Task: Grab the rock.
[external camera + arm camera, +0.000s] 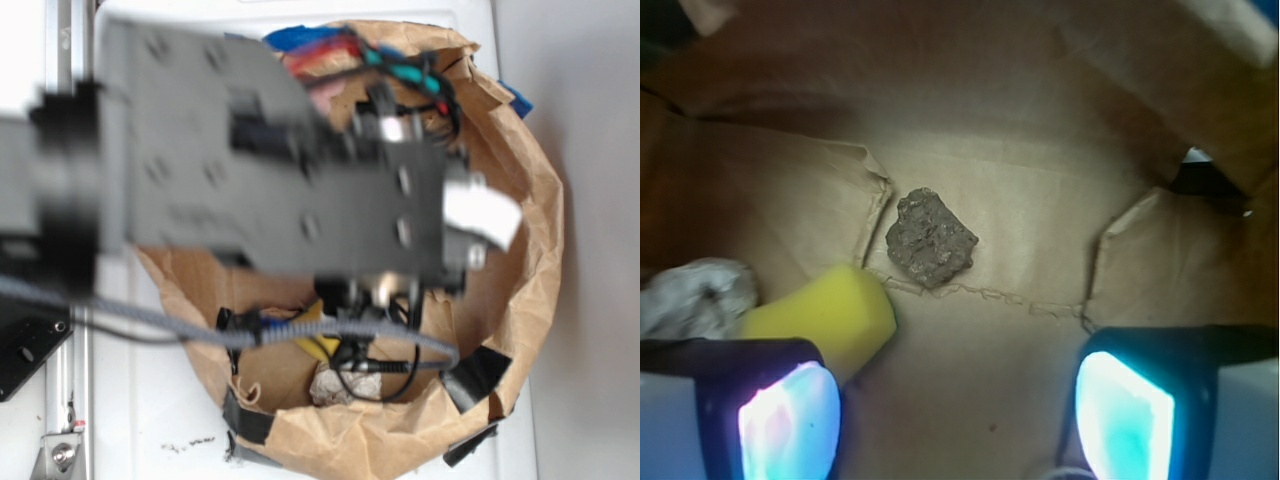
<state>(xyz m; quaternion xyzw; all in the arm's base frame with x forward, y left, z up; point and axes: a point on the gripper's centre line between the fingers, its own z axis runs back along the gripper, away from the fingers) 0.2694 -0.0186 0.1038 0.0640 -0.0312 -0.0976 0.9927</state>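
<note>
The rock (930, 238) is sitting on the brown paper bag (1020, 200) floor, just past the yellow sponge (825, 320). The gripper (955, 400) is hanging above it with jaws wide apart — holding nothing. It should be going straight down — missing the sponge.

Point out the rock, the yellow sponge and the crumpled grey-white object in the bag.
rock (931, 238), wrist view, centre of its top face.
yellow sponge (830, 315), wrist view, middle of its upper side.
crumpled grey-white object (692, 297), wrist view, its visible middle.
</note>
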